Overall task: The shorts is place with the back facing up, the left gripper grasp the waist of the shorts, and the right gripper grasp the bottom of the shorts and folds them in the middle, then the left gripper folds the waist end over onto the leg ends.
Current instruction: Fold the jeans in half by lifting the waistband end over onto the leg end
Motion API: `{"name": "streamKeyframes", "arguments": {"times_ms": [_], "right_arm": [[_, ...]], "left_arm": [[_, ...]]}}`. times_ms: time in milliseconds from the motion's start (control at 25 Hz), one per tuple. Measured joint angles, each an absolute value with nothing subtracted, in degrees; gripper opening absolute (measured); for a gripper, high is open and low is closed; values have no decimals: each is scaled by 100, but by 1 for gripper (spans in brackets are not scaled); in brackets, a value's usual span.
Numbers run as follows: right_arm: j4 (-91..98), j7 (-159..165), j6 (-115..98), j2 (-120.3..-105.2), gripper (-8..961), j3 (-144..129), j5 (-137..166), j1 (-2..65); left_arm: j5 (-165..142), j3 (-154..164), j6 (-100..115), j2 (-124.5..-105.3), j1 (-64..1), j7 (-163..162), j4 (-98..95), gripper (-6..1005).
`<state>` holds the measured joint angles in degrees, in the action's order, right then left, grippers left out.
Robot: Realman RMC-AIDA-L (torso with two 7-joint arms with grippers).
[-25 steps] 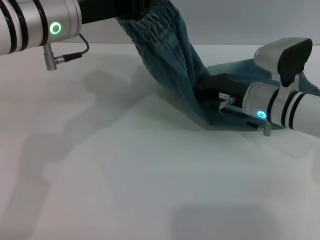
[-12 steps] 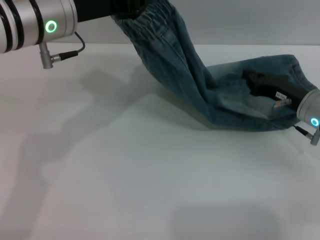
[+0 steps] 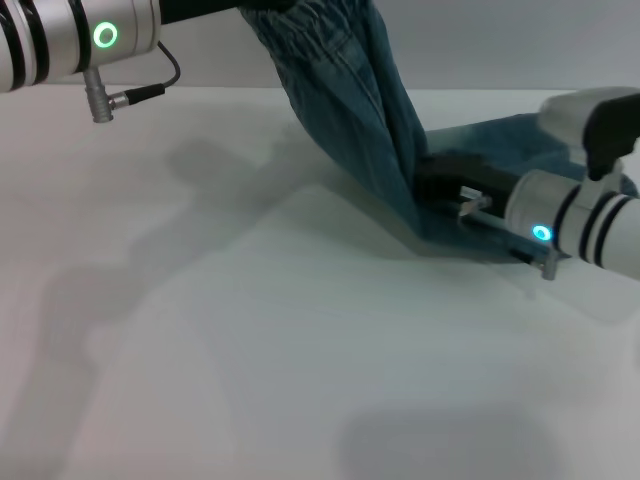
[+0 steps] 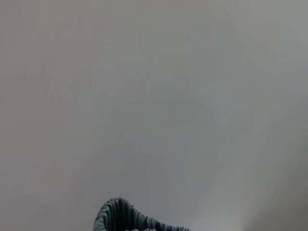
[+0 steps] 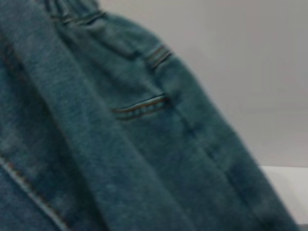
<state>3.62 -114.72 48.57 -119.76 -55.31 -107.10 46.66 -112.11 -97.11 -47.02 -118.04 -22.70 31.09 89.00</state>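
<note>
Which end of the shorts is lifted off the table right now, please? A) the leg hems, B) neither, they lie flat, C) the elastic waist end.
C: the left pincer holds the gathered waist of the shorts high, while the rest drapes down to the table.

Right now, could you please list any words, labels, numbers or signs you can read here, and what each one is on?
Small white label on the right gripper's black body: too small and blurred to read.
Long blue washed-denim shorts: no readable text showing.
White table: none.

The small white label [image 3: 470, 193] seems printed, but is unreadable.
</note>
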Motion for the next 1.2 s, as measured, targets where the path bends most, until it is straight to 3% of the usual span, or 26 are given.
{"name": "streamKeyframes", "arguments": {"times_ms": [560,960,1200], "right_arm": [[-384,-11344,4840,-11989,-1,-5585,-10686,5664],[853,-10875,4955,-11966,-1,-5586,-10686,4217],[875,-10824,4660,-11957,0,-5606,-10703,4116]], "left_arm": [[-11182,-9712,-4682,-11804,-2238,3140,8948,59],[-11179,-9721,-4677,-11795,-2147,3156,8978,58],[-11081,-9739,-4704,-11794,-2140,3207,9158,58]]}}
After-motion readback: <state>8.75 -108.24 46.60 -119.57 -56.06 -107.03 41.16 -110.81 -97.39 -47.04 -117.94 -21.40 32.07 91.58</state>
